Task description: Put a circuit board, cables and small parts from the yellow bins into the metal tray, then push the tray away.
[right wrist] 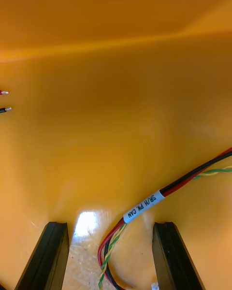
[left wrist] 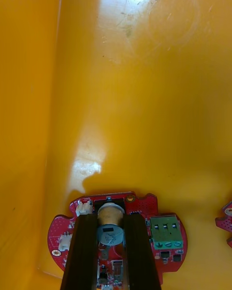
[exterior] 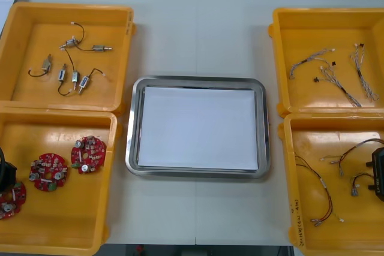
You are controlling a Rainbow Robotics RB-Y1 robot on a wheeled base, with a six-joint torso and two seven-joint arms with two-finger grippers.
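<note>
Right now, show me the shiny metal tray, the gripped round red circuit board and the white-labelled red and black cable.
Shiny metal tray [exterior: 133, 130]: front view, left rim.
Round red circuit board [left wrist: 145, 205]: left wrist view, red edge.
Labelled cable [right wrist: 143, 208]: right wrist view, white label.

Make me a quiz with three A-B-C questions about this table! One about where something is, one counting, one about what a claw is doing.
1. Which bin holds the circuit boards?
A) right, far
B) left, far
C) left, near
2. How many circuit boards are there?
A) one
B) three
C) six
3. The right claw is:
A) open over a cable
B) shut on a cable
C) shut on nothing

Answers:
1 C, they lie in the near left bin, where the left claw grips one.
2 B, three show from above.
3 A, its fingers stand apart, the cable between them.
</note>
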